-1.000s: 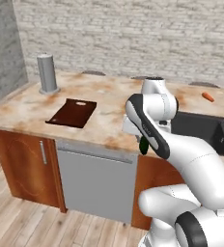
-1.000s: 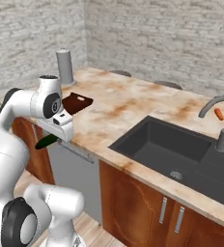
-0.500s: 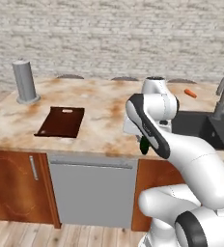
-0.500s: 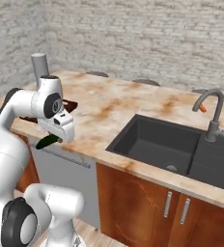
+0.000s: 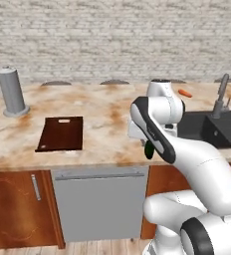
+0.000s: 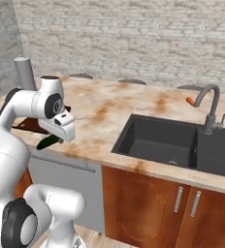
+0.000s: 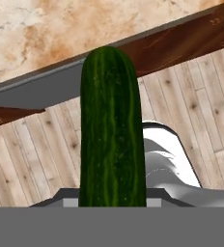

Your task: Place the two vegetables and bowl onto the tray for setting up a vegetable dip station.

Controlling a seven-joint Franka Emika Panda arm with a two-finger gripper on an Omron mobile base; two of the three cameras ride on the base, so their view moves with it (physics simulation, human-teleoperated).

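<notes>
gripper: the gripper (image 5: pixel 148 145) hangs just past the counter's front edge, clamped on the dark green vegetable (image 7: pixel 113 130), which juts below the hand over the dishwasher front (image 5: pixel 98 203); in the right base view the same vegetable (image 6: pixel 48 141) angles out under the white wrist.
tray: the dark reddish-brown tray (image 5: pixel 61 133) lies flat on the marble counter (image 5: pixel 97 114) near its front edge, slot handle toward the wall, well to the left of the gripper, bare on top.
carrot: the orange carrot (image 5: pixel 185 93) rests far back on the counter beside the grey faucet (image 5: pixel 220 95); seen also behind the faucet in the right base view (image 6: pixel 190 100).
edges: the black sink (image 6: pixel 175 142) cuts into the counter right of the arm; a tall grey cylinder (image 5: pixel 12 92) stands at the far left, apart from the tray.
open room: bare marble lies between the tray and the arm, and all round the tray's sides.
hand view: plank floor (image 7: pixel 196 106) and the counter's underside edge lie behind the vegetable.
change: against half a second ago the whole scene has slid, so the base has driven; the tray now sits slightly further left in the left base view, and the grip on the vegetable is unchanged.
</notes>
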